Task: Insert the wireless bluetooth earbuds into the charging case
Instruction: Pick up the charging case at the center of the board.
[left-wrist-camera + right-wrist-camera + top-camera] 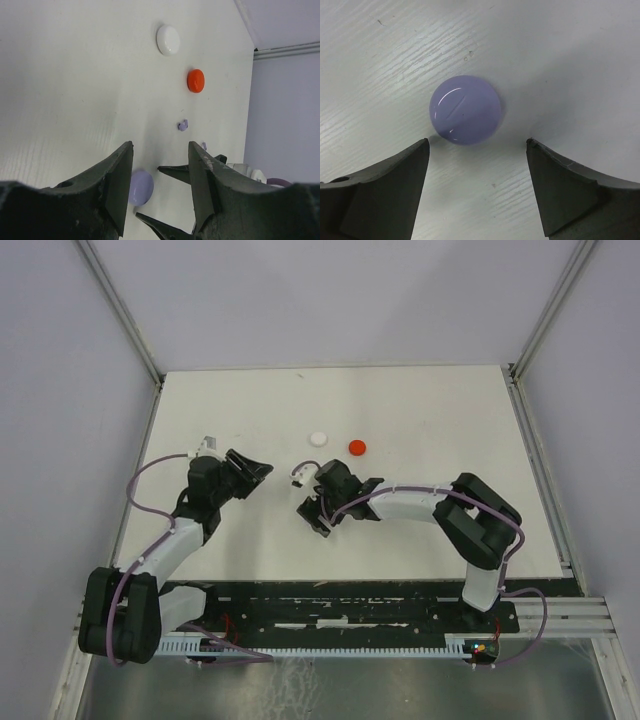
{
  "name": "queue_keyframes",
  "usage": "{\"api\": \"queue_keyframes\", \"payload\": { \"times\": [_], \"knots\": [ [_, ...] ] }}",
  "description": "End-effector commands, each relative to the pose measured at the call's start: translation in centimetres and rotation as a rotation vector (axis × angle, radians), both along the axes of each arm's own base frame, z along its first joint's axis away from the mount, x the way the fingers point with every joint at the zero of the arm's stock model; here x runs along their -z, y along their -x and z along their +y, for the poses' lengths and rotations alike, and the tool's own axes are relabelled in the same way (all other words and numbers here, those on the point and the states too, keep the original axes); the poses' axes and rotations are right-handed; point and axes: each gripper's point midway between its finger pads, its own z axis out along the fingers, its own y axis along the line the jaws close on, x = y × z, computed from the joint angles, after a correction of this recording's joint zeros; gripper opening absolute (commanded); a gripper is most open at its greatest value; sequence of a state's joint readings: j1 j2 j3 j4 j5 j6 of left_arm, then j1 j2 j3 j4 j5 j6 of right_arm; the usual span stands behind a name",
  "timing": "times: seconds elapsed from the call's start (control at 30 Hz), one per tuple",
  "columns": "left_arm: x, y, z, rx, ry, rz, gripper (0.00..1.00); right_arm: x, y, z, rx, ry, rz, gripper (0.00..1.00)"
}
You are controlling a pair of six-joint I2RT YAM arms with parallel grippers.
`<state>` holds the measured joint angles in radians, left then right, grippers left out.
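Earbuds show best from the left wrist. One pale purple earbud [183, 125] lies loose near the middle of the surface, and a purple speck [203, 146] close by may be its twin, though it is too small to be sure.

The left pincer [161, 150] hangs part-open with nothing between its jaws, aimed across the surface toward the right edge. The right pincer [477, 142] stands wide open astride the pale purple round case [465, 110], both fingers clear of it and gripping nothing. The white round case [168, 39] and the red round case [196, 80] sit nearer the far edge.

The earbud looks very light, hard and glossy, so it would likely skid or pop out under a squeeze. I would pinch it gently across the bulbous head, low against the surface, leaving the stem free to enter its socket. The domed case is equally slick and is better held by its sides than its crown.
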<state>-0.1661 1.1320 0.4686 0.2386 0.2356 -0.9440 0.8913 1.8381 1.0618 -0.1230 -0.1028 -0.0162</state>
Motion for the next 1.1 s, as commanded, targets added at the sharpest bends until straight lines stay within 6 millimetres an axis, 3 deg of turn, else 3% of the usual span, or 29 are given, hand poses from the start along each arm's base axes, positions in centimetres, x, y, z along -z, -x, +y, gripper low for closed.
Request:
{"api": "queue_keyframes", "payload": {
  "times": [0.0,0.37,0.63,0.83,0.97,1.07],
  "knots": [
    [-1.3,0.2,0.0,0.012,0.031,-0.039,0.55,-0.7,-1.9,1.3,0.02,-0.006,-0.075,0.86],
    [-0.9,0.4,0.2,0.011,0.038,-0.029,0.55,-0.2,-2.6,1.8,0.027,0.018,-0.097,0.81],
    [-0.5,0.5,0.1,0.015,0.047,-0.024,0.55,0.2,-2.5,1.9,0.019,0.023,-0.098,0.72],
    [-0.1,0.5,0.1,0.018,0.05,-0.015,0.55,0.7,-2.4,2.0,0.007,0.033,-0.091,0.72],
    [-0.1,0.4,0.0,0.021,0.051,-0.015,0.55,0.9,-2.4,1.8,0.007,0.042,-0.093,0.65],
    [0.1,0.4,0.0,0.027,0.055,-0.009,0.55,1.0,-2.5,1.7,0.006,0.047,-0.098,0.49]
  ]
}}
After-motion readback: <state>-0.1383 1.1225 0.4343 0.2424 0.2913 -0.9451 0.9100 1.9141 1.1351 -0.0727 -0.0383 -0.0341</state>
